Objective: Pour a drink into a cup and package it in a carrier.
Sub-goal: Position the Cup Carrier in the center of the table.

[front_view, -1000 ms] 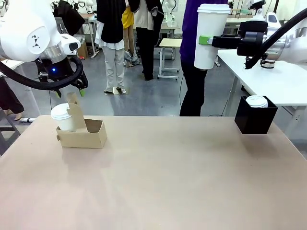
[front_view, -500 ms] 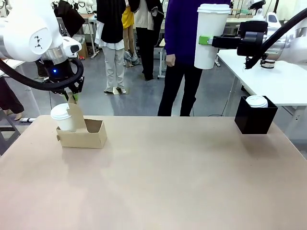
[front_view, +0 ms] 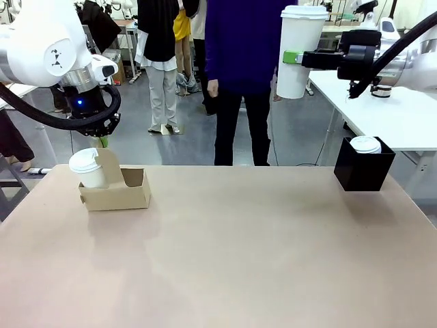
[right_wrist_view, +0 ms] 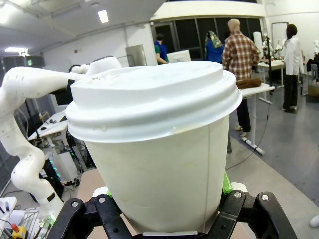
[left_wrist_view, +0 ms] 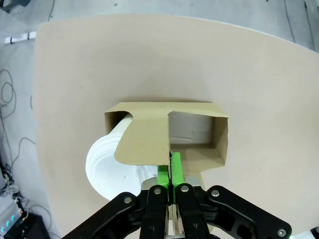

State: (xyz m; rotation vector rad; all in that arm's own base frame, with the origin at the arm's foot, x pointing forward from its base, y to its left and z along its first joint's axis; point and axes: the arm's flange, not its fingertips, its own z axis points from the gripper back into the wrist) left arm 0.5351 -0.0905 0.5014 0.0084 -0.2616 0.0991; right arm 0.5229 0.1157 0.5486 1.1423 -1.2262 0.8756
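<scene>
The brown cardboard carrier stands at the table's left with a lidded white cup in its left pocket; the right pocket is empty. My left gripper is above it, shut on the edge of the upright handle tab, green pads pressed together. High at the right, my right gripper is shut on a tall lidded white cup, held upright and large in the right wrist view. The drink is out of view; both cups are lidded.
A black square box with a lidded cup in it sits at the table's far right. A person in a dark purple top stands at the far edge, centre. A white table lies beyond on the right.
My left gripper came down and shut on the carrier's handle tab; the carrier shifted slightly left. The person walked left behind the table. The right arm stayed still.
</scene>
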